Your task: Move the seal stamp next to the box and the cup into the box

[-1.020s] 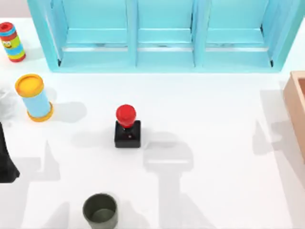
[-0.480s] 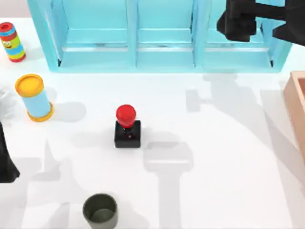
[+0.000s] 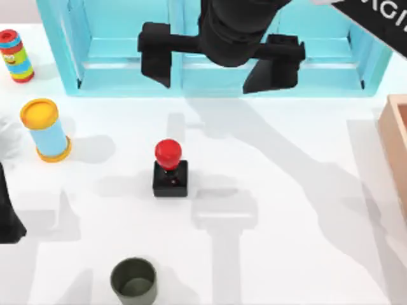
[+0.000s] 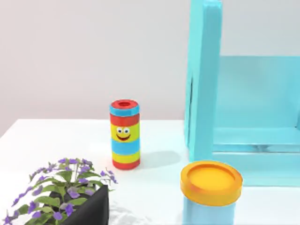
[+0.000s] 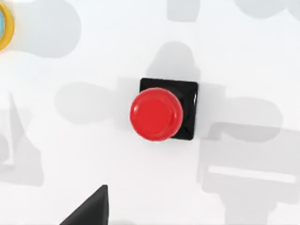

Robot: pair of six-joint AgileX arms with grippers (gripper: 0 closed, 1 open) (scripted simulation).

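Seen from above: right gripper (image 3: pixel 219 67) high over the table, in front of the turquoise shelf unit (image 3: pixel 216 47), fingers (image 3: pixel 156 54) spread wide with nothing between them. Below the gripper and slightly toward its left finger, the seal stamp (image 3: pixel 170 168) upright on the white table (image 3: pixel 286 190), red knob on a black base, untouched. Farther down from the gripper, near the front edge, the cup (image 3: pixel 134 281), dark olive, standing open side up, well apart from the stamp. Far off to the gripper's right, at the table's right edge, the box (image 3: pixel 395 140), tan wall showing, well apart from both stamp and cup. Left of the gripper, a light-blue cylinder with a yellow lid (image 3: pixel 45 130), and beyond it in the far left corner a striped cylinder (image 3: pixel 15 55). At the left edge, a dark shape of the parked left arm (image 3: pixel 7 213); cannot tell whether its fingers are open or closed.

From the left wrist: striped cylinder (image 4: pixel 124 134) with a smiling face upright ahead, yellow-lidded cylinder (image 4: pixel 211 190) nearer, shelf unit (image 4: pixel 243 103) beside them, a potted plant with purple flowers (image 4: pixel 65 197) close by.

From the right wrist: stamp (image 5: pixel 161 112) straight beneath, knob seen from above, one dark fingertip (image 5: pixel 91 208) well apart from it.
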